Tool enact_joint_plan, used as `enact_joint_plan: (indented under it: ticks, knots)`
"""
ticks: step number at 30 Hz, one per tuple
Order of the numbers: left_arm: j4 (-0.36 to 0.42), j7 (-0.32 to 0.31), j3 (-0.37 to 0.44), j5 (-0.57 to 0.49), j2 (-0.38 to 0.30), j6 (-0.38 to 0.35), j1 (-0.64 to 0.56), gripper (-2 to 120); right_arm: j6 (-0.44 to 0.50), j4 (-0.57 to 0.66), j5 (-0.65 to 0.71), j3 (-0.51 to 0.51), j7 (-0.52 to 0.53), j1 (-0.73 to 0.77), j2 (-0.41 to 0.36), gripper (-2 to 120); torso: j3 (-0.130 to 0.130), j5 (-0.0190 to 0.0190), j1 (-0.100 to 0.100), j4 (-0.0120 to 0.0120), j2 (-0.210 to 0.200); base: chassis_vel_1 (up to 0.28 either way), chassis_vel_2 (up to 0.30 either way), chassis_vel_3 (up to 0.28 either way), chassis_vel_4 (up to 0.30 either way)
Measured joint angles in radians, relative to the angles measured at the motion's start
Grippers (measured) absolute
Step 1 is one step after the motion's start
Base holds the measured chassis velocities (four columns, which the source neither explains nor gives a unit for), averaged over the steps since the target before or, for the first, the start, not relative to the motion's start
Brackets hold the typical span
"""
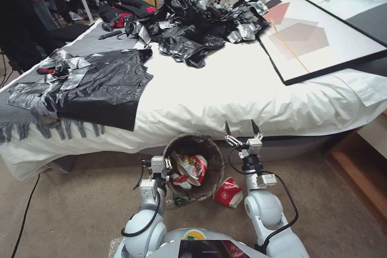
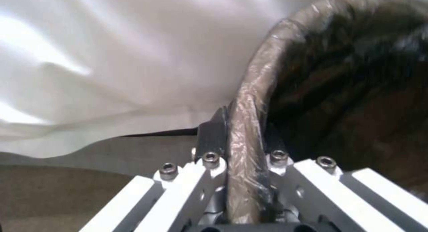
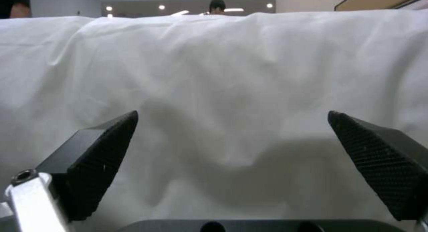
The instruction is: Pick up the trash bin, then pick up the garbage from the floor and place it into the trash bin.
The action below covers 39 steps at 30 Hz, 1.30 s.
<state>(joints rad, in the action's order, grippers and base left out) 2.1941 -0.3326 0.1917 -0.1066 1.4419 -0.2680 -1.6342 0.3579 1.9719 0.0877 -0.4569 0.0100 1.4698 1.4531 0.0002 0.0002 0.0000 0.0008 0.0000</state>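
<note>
Beige carpeted floor [image 1: 80,209] in front of a bed [image 1: 242,92] with a white sheet, that's the setting. The trash bin [image 1: 215,157] sits right at the foot of the bed, tipped toward the robot, and the left gripper [image 2: 244,148] has its fingers [image 2: 213,135] pinched on the bag-lined rim, one inside and one outside, so I'd say the "pick up the bin" part is done. Inside you can already see some garbage, a crumpled red-and-white wrapper [image 1: 192,166] and other bits, so a fair share has gone in. Still left: a red-and-white paper cup [image 1: 228,192] lying on the carpet just beside the bin on the robot's right, plus a green-labelled thing [image 1: 177,200] poking out under the bin, maybe a bottle, hard to tell. The right gripper [image 1: 243,128] hangs up near the bed edge above the cup, fingers spread wide and holding nothing. The black bags [image 1: 201,28] heaped on the bed aren't part of it.
</note>
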Motion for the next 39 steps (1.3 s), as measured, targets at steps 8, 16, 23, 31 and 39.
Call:
enact_joint_plan:
  ticks: [8,16,23,31,39]
  knots:
    - [-0.001,-0.003,0.003,0.003,-0.002,0.002,0.000,3,0.000,-0.004,-0.013,-0.003,0.010,-0.002,-0.001,100,0.000,0.0001,0.000,-0.0006,0.000,0.008,0.006,0.004,0.006]
    - [-0.001,-0.003,0.003,0.004,-0.002,0.002,-0.001,3,0.001,-0.008,-0.035,-0.007,0.018,-0.001,-0.003,100,0.000,0.0001,0.000,-0.0009,0.000,0.000,0.000,0.000,0.000]
    - [0.000,-0.002,0.004,0.005,-0.005,0.002,-0.003,3,-0.005,-0.005,-0.052,-0.010,0.019,0.051,-0.014,100,0.000,-0.0002,0.000,-0.0012,0.000,0.000,0.000,0.000,0.000]
    - [0.000,-0.001,0.008,0.005,-0.005,0.002,-0.004,3,0.000,0.005,-0.050,-0.008,0.018,0.064,-0.005,100,0.000,-0.0003,0.000,-0.0008,0.000,0.000,0.000,0.000,0.000]
    - [0.000,0.000,0.024,0.003,-0.007,0.010,-0.013,3,-0.058,-0.045,-0.068,0.011,0.058,0.167,-0.032,100,0.000,-0.0002,0.000,-0.0009,0.000,0.000,0.000,0.000,0.000]
